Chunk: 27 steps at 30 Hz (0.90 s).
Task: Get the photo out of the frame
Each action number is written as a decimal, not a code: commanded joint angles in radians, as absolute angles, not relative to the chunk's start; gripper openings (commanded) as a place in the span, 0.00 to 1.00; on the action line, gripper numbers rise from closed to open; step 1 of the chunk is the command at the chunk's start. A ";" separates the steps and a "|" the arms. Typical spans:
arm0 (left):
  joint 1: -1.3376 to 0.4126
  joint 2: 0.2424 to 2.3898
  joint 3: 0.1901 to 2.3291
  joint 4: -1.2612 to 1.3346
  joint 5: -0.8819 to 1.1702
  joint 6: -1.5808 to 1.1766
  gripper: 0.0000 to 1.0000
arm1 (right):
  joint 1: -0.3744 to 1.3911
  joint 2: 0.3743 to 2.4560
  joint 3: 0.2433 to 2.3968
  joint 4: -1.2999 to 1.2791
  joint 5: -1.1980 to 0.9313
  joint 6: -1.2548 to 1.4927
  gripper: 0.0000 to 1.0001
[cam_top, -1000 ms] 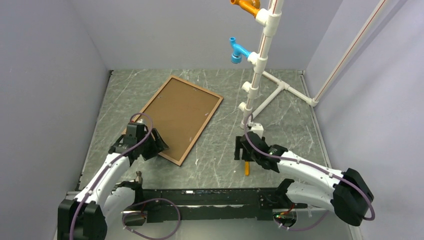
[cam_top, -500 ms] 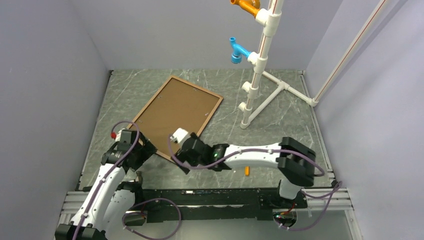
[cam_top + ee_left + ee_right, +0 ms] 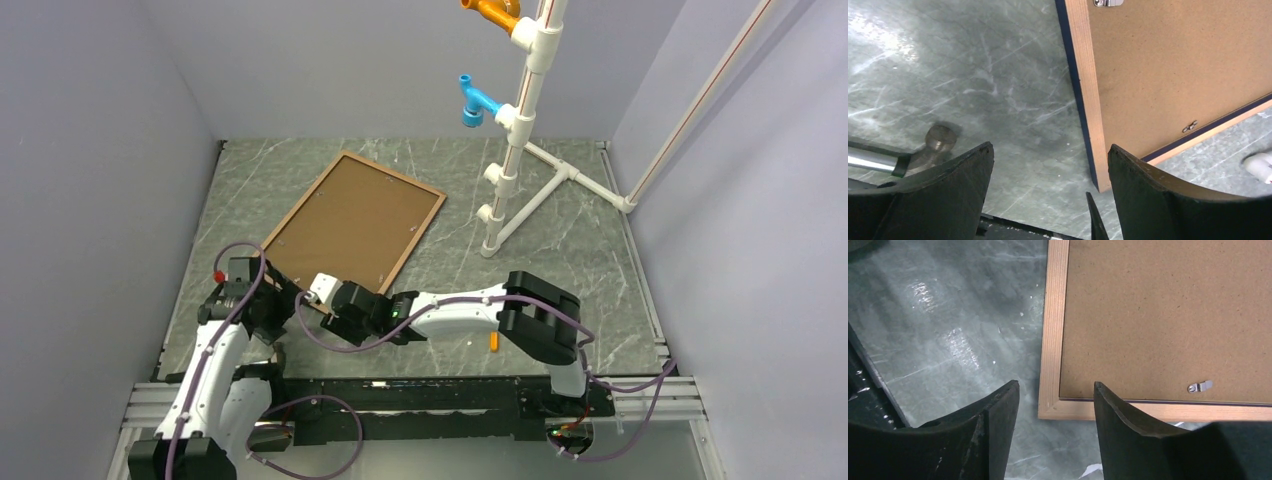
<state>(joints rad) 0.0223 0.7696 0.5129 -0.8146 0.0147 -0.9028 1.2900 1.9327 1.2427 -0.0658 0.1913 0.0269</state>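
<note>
Table [image 3: 560, 260]: grey-green marbled top, pale lilac walls on three sides.
Left gripper [image 3: 1050, 150]: near-left of table, low by the frame's near end. Fingers wide apart, clamping nothing. One frame corner in the gap, closer to the right-hand finger [image 3: 1168, 200].
Metal knob [image 3: 940, 137]: blurred, on a shiny rod, just left of the gap in the left wrist view. Cannot tell what it belongs to.
Frame [image 3: 395, 176]: flat on the table, left of centre, face down and turned at an angle. Pale wood rim on the back, navy outer edge visible in the left wrist view.
Photo [image 3: 355, 225]: seated inside the frame, only the brown backing board showing, print side hidden.
Clip [image 3: 1200, 386]: small metal tab at the rim's inner edge, lying over the board, near the corner.
Right gripper [image 3: 1055, 385]: arm stretched across to the left, head over the frame's near corner. Fingers apart, nothing pinched, rim corner in the gap between the tips.
Orange piece [image 3: 493, 340]: small, on the table beside the right arm. Too small to identify.
Pipe stand [image 3: 510, 170]: white, upright at right rear, well apart from the frame. Blue fitting [image 3: 474, 103] and orange fitting [image 3: 490, 12] on its left side.
</note>
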 commanded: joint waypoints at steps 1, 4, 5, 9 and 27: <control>0.067 0.817 0.518 -0.740 0.156 -0.876 0.87 | 1.296 1.957 1.294 -0.027 0.226 -0.022 0.58; 0.084 0.850 0.509 -0.721 0.193 -0.870 0.87 | 1.295 1.977 1.305 -0.028 0.246 -0.032 0.52; 0.089 0.859 0.506 -0.715 0.204 -0.870 0.87 | 1.295 1.983 1.306 -0.027 0.245 -0.034 0.51; 0.117 0.888 0.485 -0.679 0.251 -0.867 0.87 | 1.296 2.003 1.296 -0.009 0.250 -0.036 0.51; 0.212 0.852 0.359 -0.494 0.470 -0.801 0.88 | 1.302 1.959 1.236 0.059 0.241 0.039 0.00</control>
